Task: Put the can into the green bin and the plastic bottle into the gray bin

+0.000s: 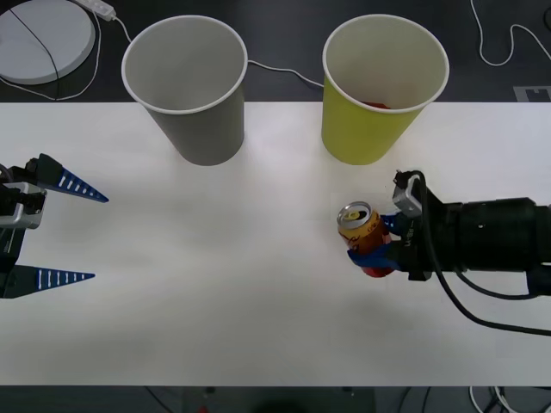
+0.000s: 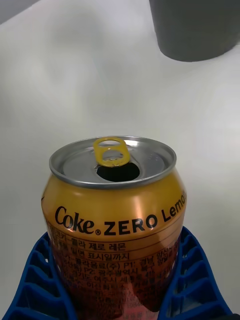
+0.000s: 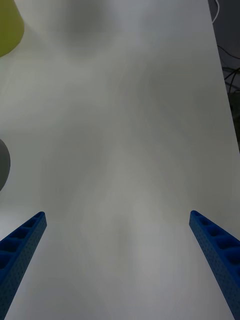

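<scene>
Right gripper (image 1: 372, 245) reaching in from the right edge, jaws clamping on the can (image 1: 360, 226) low on its body. Can held tilted between the blue ribbed fingers (image 2: 35, 280), opened top and gold tab facing up, just near of the green bin (image 1: 384, 90) and apart from it. Whether resting on the surface (image 1: 215, 284) or hanging above it: cannot tell. Something red lying inside the green bin, against its near wall, too hidden to name.

Gray bin (image 1: 188, 86) standing upright left of the green bin, both at the far edge of the surface, well apart from each other.

Left gripper (image 1: 60, 232) waiting at the left edge, jaws spread wide apart, gripping nothing, well away from the can and both bins; in its wrist view, two blue fingers (image 3: 20, 250) framing bare white surface.

Surface white and plain. Beyond its far edge, dark floor, a round white disc (image 1: 43, 39) at the far left, and white cables (image 1: 275, 70) trailing behind the bins.
</scene>
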Tool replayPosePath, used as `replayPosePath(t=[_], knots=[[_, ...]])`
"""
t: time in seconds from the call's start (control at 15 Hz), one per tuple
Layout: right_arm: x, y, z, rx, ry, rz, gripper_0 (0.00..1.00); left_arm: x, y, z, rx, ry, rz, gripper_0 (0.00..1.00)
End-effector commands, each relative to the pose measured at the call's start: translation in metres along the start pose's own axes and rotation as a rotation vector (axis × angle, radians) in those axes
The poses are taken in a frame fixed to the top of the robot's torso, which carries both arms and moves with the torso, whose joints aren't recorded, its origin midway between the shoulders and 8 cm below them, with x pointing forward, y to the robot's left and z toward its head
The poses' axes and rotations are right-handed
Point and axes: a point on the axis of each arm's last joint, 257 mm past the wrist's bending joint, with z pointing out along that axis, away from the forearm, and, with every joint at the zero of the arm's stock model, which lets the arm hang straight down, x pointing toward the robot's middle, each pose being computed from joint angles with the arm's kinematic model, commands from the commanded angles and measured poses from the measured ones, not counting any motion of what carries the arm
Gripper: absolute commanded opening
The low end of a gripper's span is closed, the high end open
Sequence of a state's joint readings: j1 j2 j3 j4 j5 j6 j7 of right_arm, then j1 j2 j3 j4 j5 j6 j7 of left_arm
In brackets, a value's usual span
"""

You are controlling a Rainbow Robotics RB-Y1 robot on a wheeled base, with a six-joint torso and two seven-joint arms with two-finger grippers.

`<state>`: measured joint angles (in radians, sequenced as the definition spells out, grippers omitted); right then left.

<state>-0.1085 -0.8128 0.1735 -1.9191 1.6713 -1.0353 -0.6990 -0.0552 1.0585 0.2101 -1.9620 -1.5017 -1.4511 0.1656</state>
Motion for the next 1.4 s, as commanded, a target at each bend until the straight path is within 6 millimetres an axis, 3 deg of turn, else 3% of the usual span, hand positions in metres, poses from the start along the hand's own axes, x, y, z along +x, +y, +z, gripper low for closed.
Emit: replayPosePath(t=[0.07, 0.4, 0.73, 1.07, 1.4], knots=[[-0.004, -0.014, -0.038, 0.040, 0.086, 0.047, 0.00, 0.000, 0.000, 0.000, 0.000, 0.000, 0.000, 1.00], [-0.027, -0.041, -0.103, 0.135, 0.177, 0.162, 0.00, 0.000, 0.000, 0.000, 0.000, 0.000, 0.000, 1.00], [-0.058, -0.065, -0.144, 0.210, 0.255, 0.196, 0.00, 0.000, 0.000, 0.000, 0.000, 0.000, 0.000, 1.00], [-0.095, -0.093, -0.178, 0.212, 0.288, 0.203, 0.00, 0.000, 0.000, 0.000, 0.000, 0.000, 0.000, 1.00], [-0.132, -0.130, -0.183, 0.251, 0.344, 0.183, 0.00, 0.000, 0.000, 0.000, 0.000, 0.000, 0.000, 1.00]])
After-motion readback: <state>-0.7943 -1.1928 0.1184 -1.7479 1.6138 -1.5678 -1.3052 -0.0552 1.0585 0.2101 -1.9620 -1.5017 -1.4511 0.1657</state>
